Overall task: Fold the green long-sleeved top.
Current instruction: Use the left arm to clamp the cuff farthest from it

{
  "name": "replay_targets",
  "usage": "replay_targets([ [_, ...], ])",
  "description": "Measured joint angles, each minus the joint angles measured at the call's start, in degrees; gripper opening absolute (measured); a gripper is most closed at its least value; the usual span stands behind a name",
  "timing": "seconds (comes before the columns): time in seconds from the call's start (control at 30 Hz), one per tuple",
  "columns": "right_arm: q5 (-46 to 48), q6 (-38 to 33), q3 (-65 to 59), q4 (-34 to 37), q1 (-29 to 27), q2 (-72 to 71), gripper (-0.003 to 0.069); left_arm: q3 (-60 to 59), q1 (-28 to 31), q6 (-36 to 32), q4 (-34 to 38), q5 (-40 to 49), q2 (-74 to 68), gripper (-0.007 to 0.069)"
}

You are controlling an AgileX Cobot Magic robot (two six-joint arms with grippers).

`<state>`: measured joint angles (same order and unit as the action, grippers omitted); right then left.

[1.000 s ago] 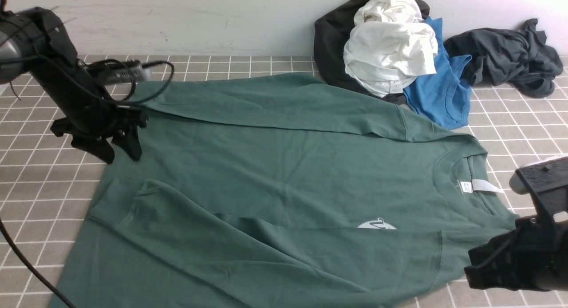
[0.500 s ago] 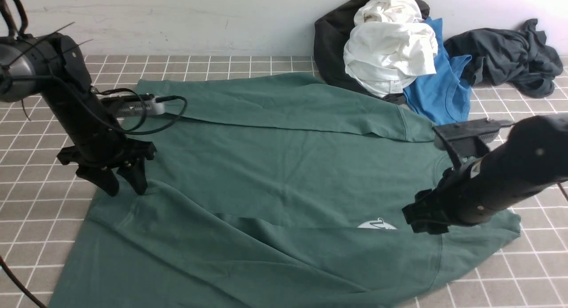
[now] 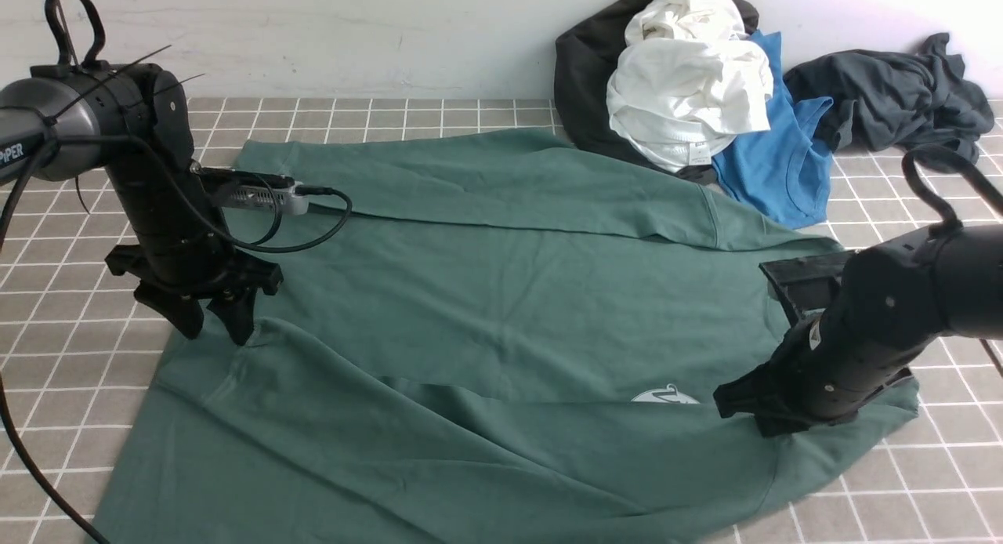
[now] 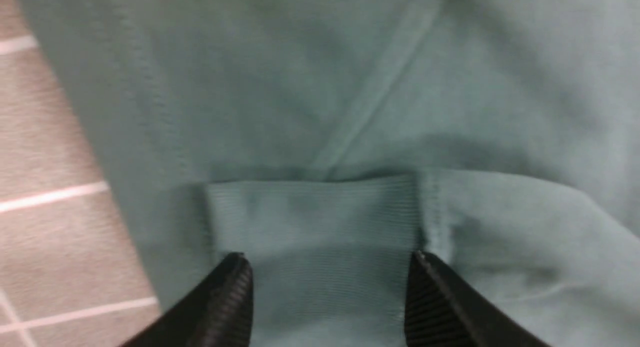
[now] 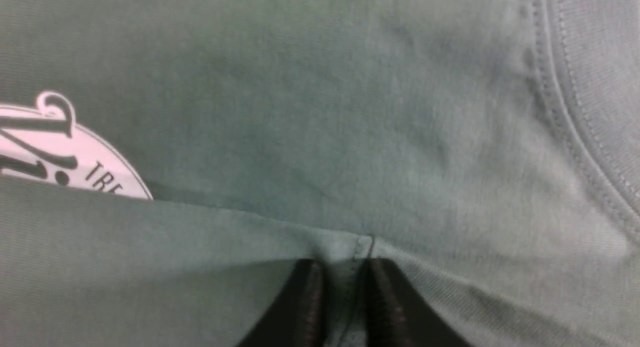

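- One large garment covers most of the tiled floor (image 3: 63, 356): the green long-sleeved top (image 3: 501, 309) lies spread flat. Its neck end is toward the robot's right, and both sleeves are folded in across the body.
- The left gripper (image 3: 215, 334) stands over the end of the near sleeve. Its fingers are apart, one on either side of the ribbed cuff (image 4: 312, 212). Whether the tips press the cloth is unclear.
- The right gripper (image 5: 340, 267) is down on the top near the shoulder, just beside the white chest logo (image 3: 664, 396). Its fingers are drawn almost together with a ridge of green cloth nipped between them.
- The folded sleeve covers the logo's lower part, so only an arc shows.
- In the front view the right arm hides most of the collar (image 5: 590, 112). The right wrist view shows a stitched stretch of it.
- The frame's bottom edge cuts off the top's near edge.
- Against the wall (image 3: 353, 34), a white garment (image 3: 689, 81) sits heaped on a black garment (image 3: 584, 74). A blue T-shirt (image 3: 772, 168) lies touching them, and a dark grey garment (image 3: 893, 97) lies further right.
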<state>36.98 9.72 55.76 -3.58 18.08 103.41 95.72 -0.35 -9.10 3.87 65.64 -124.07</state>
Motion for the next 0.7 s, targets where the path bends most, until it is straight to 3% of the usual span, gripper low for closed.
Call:
replay_targets([
  [0.13, -0.06, 0.0, -0.18, 0.45, 0.0, -1.9, 0.0001, 0.0, 0.05, 0.55, -0.16, -0.98, 0.0, 0.0384],
  [0.37, 1.49, 0.05, -0.24, 0.57, 0.0, -10.24, -0.0003, 0.0, 0.05, 0.61, -0.18, -1.38, 0.0, 0.0384],
  [0.7, 1.82, 0.17, -1.2, 0.12, 0.0, -10.36, -0.0005, 0.0, 0.05, 0.27, -2.47, -3.49, 0.0, 0.0384],
])
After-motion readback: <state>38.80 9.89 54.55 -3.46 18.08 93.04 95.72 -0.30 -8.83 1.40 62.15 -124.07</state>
